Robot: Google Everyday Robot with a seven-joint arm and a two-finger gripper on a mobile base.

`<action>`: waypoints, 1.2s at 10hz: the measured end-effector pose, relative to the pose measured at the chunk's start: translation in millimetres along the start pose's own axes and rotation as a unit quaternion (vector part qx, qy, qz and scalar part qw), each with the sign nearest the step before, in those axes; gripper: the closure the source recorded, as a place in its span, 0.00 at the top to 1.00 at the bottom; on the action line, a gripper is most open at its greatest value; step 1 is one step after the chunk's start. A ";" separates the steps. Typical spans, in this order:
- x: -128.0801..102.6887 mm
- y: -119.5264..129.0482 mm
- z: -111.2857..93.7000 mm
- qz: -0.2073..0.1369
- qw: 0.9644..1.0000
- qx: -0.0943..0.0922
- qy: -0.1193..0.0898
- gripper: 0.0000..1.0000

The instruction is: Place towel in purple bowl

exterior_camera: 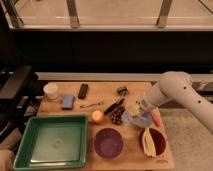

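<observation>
Pick-up step, judged in hand: the gripper (134, 112) is found raised above the table, at the towel (142, 120), its hold not discernible; a secured lift towards the purple bowl (108, 142), below-left, is called for.

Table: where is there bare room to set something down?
Bare wood: the back strip of the table, between the remote and the small dark tool. The purple bowl is empty. Crowded: the middle, around the orange fruit, the towel and the gripper at it.
</observation>
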 end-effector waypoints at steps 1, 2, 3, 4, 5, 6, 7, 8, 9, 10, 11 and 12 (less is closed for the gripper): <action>-9.5 -21.7 -2.3 -0.025 0.999 0.022 -0.006 0.00; -13.4 -33.2 -3.4 -0.039 0.999 0.033 -0.009 0.00; -14.1 -36.0 -3.5 -0.042 0.998 0.036 -0.009 0.00; -13.7 -36.3 -3.1 -0.043 0.998 0.036 -0.010 0.00; -13.3 -36.7 -2.6 -0.044 0.998 0.037 -0.010 0.00; -12.9 -36.5 -2.6 -0.045 0.998 0.036 -0.011 0.00; -14.9 -36.7 -1.4 -0.050 0.998 0.037 -0.017 0.00; -16.3 -42.2 4.6 -0.060 0.997 0.041 -0.028 0.00; -15.5 -50.4 10.9 -0.071 0.996 0.044 -0.036 0.00; -15.2 -63.9 21.6 -0.082 0.994 0.051 -0.047 0.00; -12.5 -83.9 35.2 -0.096 0.992 0.063 -0.055 0.00; -11.1 -100.8 46.7 -0.107 0.990 0.074 -0.062 0.01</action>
